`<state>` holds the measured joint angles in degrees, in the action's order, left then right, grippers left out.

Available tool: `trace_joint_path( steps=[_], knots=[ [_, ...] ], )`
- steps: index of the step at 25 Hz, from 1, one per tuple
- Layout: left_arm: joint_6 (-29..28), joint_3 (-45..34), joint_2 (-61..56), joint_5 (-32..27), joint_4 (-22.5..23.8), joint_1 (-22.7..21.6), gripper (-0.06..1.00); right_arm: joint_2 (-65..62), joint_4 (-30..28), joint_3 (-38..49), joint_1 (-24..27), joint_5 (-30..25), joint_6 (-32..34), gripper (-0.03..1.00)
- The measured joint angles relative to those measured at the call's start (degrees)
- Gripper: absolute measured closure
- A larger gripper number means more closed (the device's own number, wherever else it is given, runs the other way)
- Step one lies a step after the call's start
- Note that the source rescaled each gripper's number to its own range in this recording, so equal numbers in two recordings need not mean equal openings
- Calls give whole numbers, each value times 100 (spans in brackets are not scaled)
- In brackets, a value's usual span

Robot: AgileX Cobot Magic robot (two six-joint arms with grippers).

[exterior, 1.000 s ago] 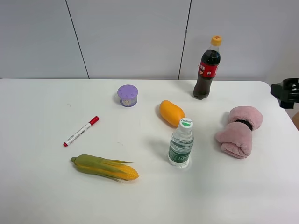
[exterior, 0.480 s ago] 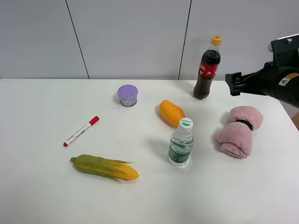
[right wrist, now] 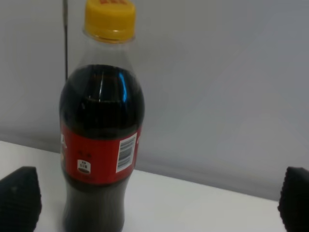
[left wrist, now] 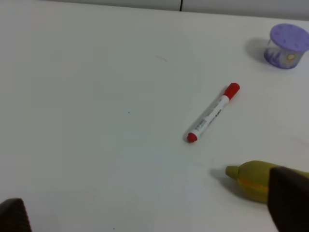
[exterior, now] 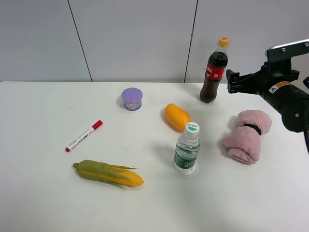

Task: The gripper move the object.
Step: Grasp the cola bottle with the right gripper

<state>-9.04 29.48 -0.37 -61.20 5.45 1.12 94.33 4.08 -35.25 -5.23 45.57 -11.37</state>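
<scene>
Cola bottle [exterior: 214, 72] stands upright just beside the right claw [exterior: 231, 82], whose fingers are spread apart.

On the white tabletop [left wrist: 96, 96], a red-capped marker [left wrist: 212, 113] lies aslant, well apart from a purple lidded cup [left wrist: 287, 46], while a yellow-green corn cob [left wrist: 251, 178] shows beside one dark fingertip [left wrist: 289, 200] of the wide-spread left tool [left wrist: 150, 209].

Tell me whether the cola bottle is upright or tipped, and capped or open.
Upright and capped: the cola bottle stands on its base on the table, with its orange-yellow cap on top.
</scene>
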Motion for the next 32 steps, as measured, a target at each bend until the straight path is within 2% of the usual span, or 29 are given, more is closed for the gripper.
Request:
trace_joint_path(
  steps=[4, 13, 23, 32],
  knots=[
    [0, 0, 0, 0, 0, 0, -6, 415, -37, -122, 0, 422, 0, -3],
    [0, 0, 0, 0, 0, 0, -6, 1256, -757, -829, 0, 581, 512, -3],
    [0, 0, 0, 0, 0, 0, -6, 1751, -757, -941, 0, 1101, 562, -3],
    [0, 0, 0, 6, 0, 0, -6, 2244, -888, -1517, 0, 1177, 618, -3]
  ],
)
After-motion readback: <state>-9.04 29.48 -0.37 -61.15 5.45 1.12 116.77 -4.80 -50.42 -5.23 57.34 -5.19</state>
